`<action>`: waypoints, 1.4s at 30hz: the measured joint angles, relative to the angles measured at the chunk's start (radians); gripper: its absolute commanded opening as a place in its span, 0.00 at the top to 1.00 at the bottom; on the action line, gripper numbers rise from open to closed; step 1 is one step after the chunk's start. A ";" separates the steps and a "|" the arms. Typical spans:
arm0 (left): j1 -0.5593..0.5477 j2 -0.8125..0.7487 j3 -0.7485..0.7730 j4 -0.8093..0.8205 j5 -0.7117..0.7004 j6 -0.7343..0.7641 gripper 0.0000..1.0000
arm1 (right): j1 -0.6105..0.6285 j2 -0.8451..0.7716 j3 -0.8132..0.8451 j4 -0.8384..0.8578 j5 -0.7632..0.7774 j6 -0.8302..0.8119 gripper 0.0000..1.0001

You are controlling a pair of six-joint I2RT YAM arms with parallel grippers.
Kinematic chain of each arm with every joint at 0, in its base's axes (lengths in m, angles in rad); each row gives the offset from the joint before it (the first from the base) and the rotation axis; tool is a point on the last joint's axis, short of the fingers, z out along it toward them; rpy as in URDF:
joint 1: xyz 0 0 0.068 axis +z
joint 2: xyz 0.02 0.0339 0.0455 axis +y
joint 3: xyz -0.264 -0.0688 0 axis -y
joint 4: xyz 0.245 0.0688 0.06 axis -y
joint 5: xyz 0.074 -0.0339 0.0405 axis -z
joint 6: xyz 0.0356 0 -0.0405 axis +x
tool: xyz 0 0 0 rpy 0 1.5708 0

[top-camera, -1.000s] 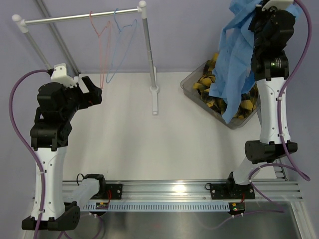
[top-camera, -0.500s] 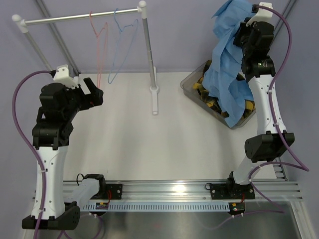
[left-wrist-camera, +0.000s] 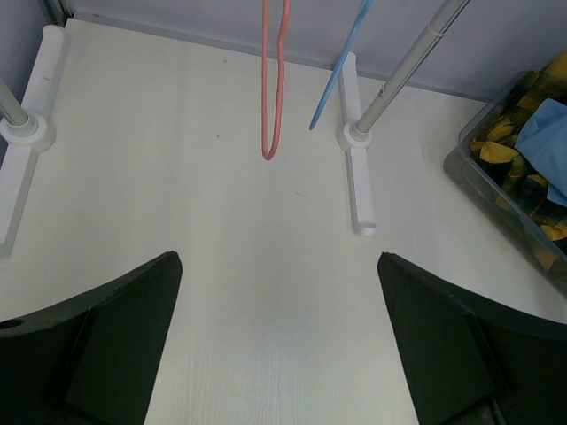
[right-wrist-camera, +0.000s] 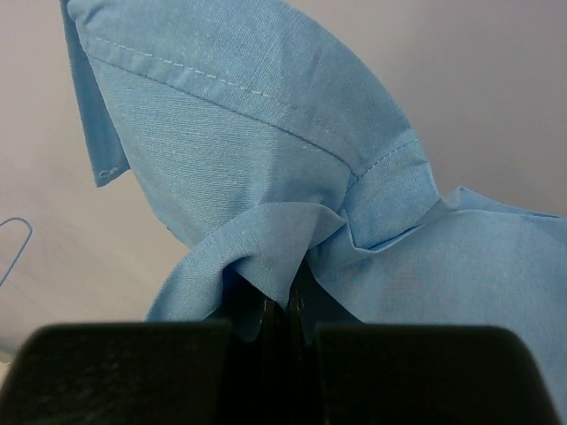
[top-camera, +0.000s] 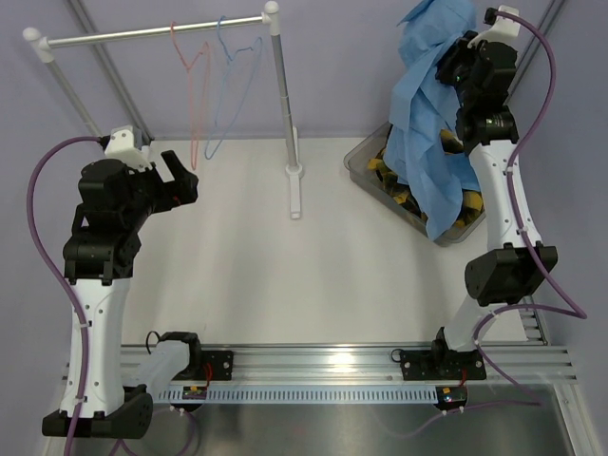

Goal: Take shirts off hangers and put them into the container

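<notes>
Matt woven cloth shirt [right-wrist-camera: 292, 150]; clear plastic container [top-camera: 366, 163].

You are getting open room over the white table [top-camera: 237, 275] between the two arms: the stretch ahead of the left tool [left-wrist-camera: 275, 292], whose fingers are standing wide apart, is lying bare up to the rack. There the rack's right post [top-camera: 283, 95] and its foot [top-camera: 295, 195] are blocking the way. The red hanger [left-wrist-camera: 273, 80] and blue hanger [left-wrist-camera: 341, 62] are dangling just left of that post. On the right, the light blue shirt [top-camera: 423, 123] is draping from the clamped right tool [right-wrist-camera: 285, 305] over the container [top-camera: 356, 163], screening much of its mouth, and the plaid shirt [top-camera: 391, 180] is filling the bin beneath.
</notes>
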 measured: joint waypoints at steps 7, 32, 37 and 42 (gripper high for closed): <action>0.000 -0.010 -0.008 -0.002 0.000 0.000 0.01 | -0.006 -0.049 -0.150 0.051 0.145 0.026 1.00; 0.000 0.005 -0.020 -0.006 0.040 -0.028 0.01 | -0.138 0.201 -0.432 -0.227 0.071 0.102 1.00; 0.000 0.005 -0.020 -0.006 0.040 -0.028 0.01 | -0.128 0.354 -0.293 -0.371 0.070 0.131 1.00; 0.000 0.005 -0.020 -0.006 0.044 -0.028 0.01 | -0.128 0.421 -0.168 -0.492 0.069 0.138 0.96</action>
